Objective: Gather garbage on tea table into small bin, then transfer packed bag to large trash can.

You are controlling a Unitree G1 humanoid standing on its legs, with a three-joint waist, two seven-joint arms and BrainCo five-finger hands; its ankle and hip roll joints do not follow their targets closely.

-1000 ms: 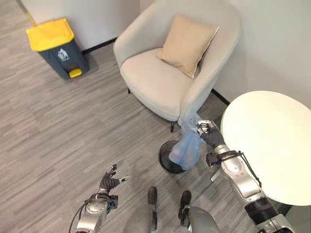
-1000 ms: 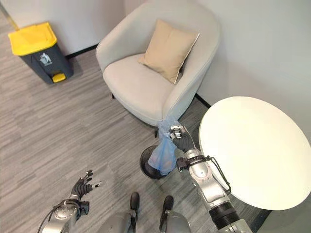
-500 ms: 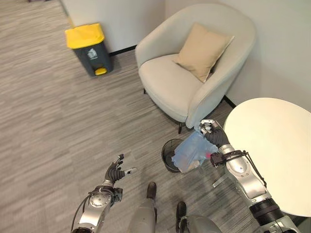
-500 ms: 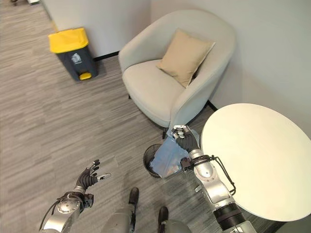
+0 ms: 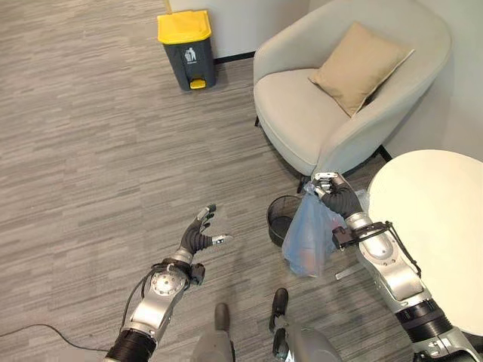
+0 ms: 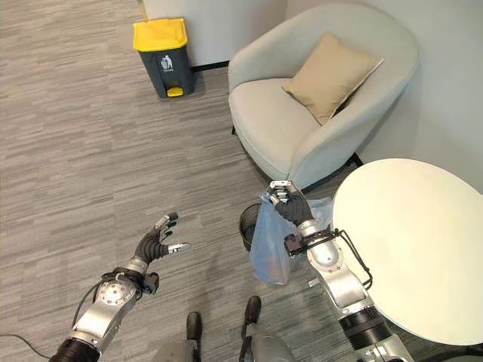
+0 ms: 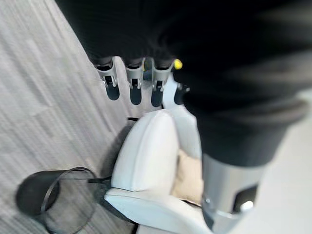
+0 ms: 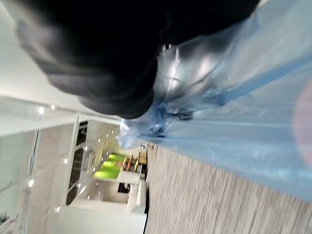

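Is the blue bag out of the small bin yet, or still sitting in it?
Out. The blue bag hangs from the right hand, beside the small black bin, whose rim shows with no bag in it.

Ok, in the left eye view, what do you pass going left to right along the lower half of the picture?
Left hand, open over the floor → small black bin → blue garbage bag hanging from the right hand → round white table.
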